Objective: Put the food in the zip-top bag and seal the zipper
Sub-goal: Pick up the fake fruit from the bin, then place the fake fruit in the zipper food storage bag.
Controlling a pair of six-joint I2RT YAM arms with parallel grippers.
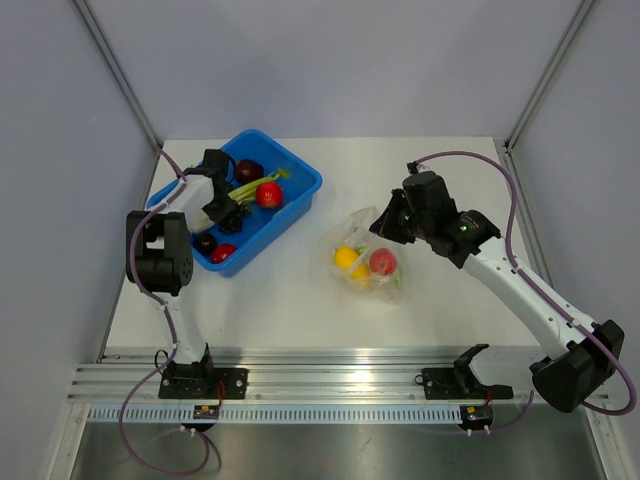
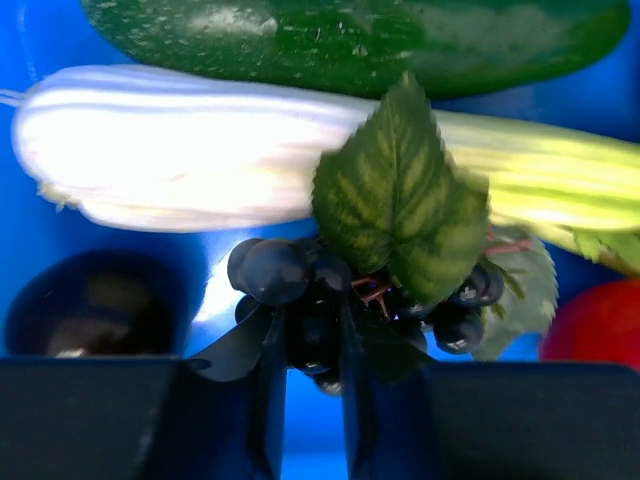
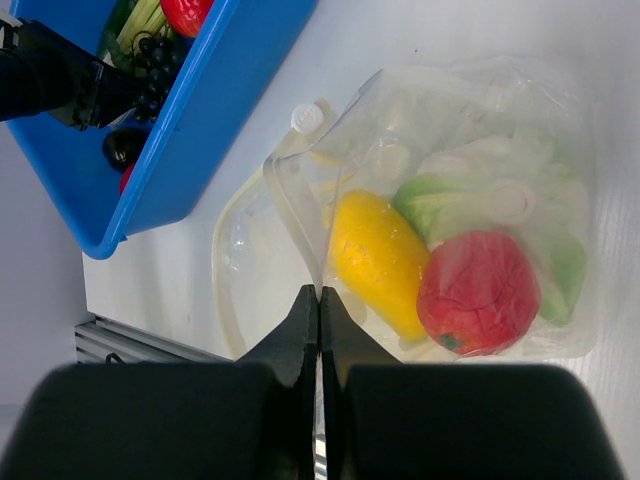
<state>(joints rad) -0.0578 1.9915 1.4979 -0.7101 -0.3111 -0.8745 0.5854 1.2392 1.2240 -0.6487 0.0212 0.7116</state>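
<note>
My left gripper [image 2: 310,345] is down in the blue tub [image 1: 300,190], shut on a dark purple grape bunch [image 2: 300,290] with a green leaf. A green-white leek [image 2: 200,150] lies just beyond it, and a dark purple piece [image 2: 90,310] sits to its left. The zip-top bag [image 1: 365,262] lies at the table's middle, with a yellow pepper [image 3: 378,258], a red tomato [image 3: 478,293] and a pale green-white piece [image 3: 480,190] inside. My right gripper [image 3: 319,292] is shut on the bag's open rim at the zipper [image 3: 295,220].
The tub also holds a green cucumber [image 2: 350,35], a red tomato [image 1: 268,195] and a smaller red piece [image 1: 223,253]. The tub's near wall [image 3: 210,110] stands close to the bag's mouth. Grey walls enclose the table on three sides.
</note>
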